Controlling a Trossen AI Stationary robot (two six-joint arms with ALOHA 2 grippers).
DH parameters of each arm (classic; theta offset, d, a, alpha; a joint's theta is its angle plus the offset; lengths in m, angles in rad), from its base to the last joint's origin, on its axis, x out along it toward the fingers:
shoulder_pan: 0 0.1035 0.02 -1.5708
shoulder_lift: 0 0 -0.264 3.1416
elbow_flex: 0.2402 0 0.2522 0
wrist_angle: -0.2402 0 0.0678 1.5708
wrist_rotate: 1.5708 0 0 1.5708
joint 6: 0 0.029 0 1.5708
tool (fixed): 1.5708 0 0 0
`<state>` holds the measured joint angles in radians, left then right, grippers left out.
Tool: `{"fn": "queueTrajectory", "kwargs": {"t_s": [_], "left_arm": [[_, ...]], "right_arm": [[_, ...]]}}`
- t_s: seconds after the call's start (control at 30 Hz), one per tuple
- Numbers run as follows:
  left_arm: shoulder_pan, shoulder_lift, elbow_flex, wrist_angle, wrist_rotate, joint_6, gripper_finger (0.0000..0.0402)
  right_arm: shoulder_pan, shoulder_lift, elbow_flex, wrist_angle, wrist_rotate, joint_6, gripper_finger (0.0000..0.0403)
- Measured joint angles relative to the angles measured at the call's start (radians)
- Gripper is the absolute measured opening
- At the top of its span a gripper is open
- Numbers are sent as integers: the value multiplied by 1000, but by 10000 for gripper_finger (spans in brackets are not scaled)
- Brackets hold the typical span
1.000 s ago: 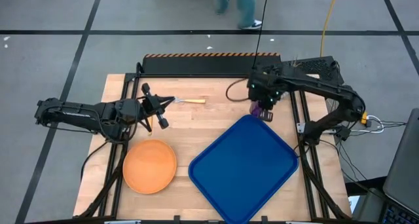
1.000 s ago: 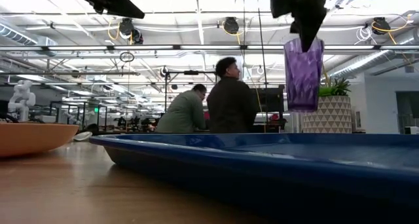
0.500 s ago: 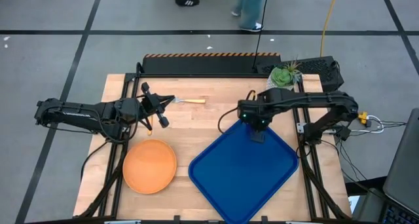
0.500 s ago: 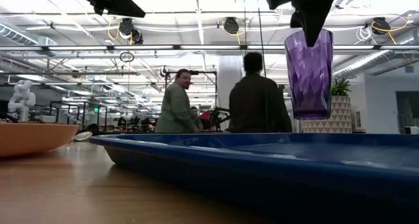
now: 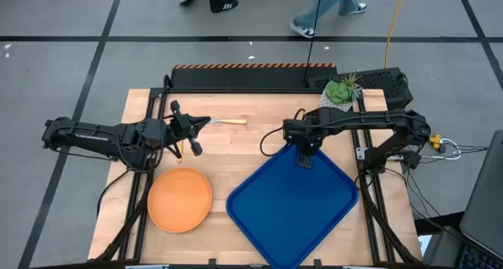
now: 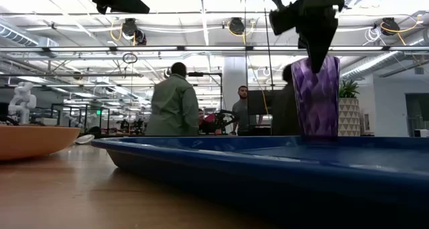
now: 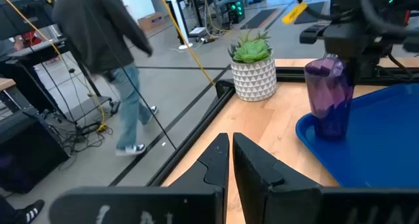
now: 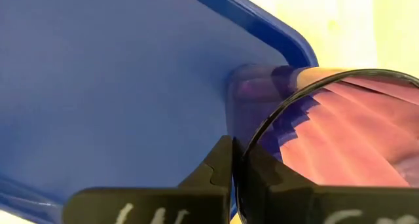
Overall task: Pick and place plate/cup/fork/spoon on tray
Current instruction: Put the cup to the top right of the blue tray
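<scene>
Cup [image 6: 315,96] hangs upright from my right gripper [image 5: 305,152], clenched on its rim, above the upper corner of the tray [image 5: 275,214] at the centre of the high view. I judge I must lower it straight until its base rests, then release. My left gripper [image 5: 187,132], nearly closed and empty, waits near the fork [image 5: 222,121].

A potted green plant [image 5: 341,92] in a white patterned pot [image 7: 254,78] stands at the wooden table's [image 5: 244,143] far corner, while people [image 6: 173,100] move about the workshop floor beyond
</scene>
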<state>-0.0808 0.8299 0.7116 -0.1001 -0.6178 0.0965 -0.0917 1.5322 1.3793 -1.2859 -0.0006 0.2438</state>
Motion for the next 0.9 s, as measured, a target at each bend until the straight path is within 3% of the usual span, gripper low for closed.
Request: {"fn": "queueTrajectory", "kwargs": {"t_s": [0.9], "left_arm": [[0, 0, 0, 0, 0, 5, 26]], "right_arm": [[-24, -2, -37, 60, -49, 5, 2]]}}
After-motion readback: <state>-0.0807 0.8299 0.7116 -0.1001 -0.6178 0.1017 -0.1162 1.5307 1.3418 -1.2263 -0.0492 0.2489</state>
